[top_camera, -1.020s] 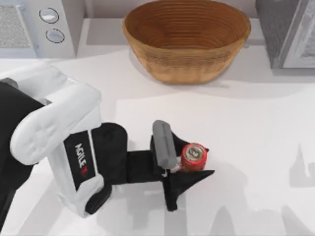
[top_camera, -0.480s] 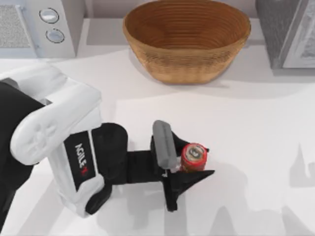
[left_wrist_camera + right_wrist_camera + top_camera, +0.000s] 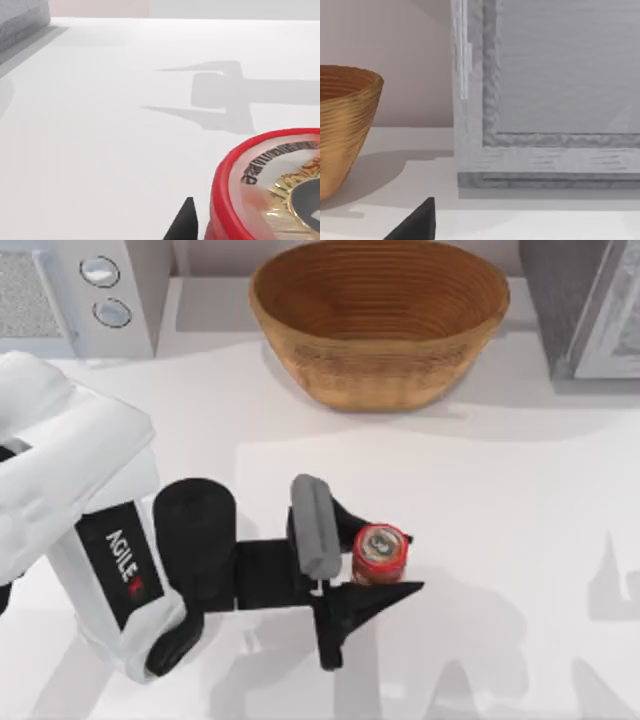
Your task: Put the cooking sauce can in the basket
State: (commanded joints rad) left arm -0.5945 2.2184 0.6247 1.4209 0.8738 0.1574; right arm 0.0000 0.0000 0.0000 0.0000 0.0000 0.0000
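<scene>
In the top view the left gripper (image 3: 378, 558) sits in the lower middle of the frame, and its two dark fingers (image 3: 375, 600) are closed on the cooking sauce can (image 3: 379, 553) — one finger on each side of the red body. The can stands upright, with its round top facing the camera. In the left wrist view the can (image 3: 270, 190) fills the lower right corner, very near to the lens, with one fingertip just beside it.

The basket (image 3: 380, 320) is at the upper middle of the frame on the white table (image 3: 520, 500), well apart from the can, and nothing is in it. The right gripper (image 3: 415, 225) is parked near the grey appliance (image 3: 545, 100); I cannot tell its state.

I judge the step in hand is the lift, just begun, with the grasp done. The next move calls for raising the can high enough to pass over the basket rim, then carrying it toward the upper middle — and opening only above the bowl.
</scene>
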